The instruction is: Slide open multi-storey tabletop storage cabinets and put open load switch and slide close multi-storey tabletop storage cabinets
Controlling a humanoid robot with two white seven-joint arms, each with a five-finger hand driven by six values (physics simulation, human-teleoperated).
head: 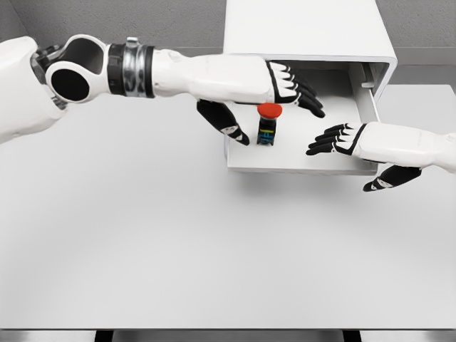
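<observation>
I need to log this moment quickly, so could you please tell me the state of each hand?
Left hand: open, fingers spread over the switch in the drawer, holding nothing.
Right hand: open, holding nothing.

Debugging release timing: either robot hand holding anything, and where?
Nothing clearly held. Left robot hand hovers open above the switch in the drawer; right robot hand open.

1. A white storage cabinet stood at the table's far edge, its drawer pulled open.
2. A red-capped load switch stood upright inside the drawer.
3. The left hand reached over the switch, fingers spread, thumb hanging beside it.
4. The right hand hovered over the drawer's right part, fingers relaxed.
</observation>
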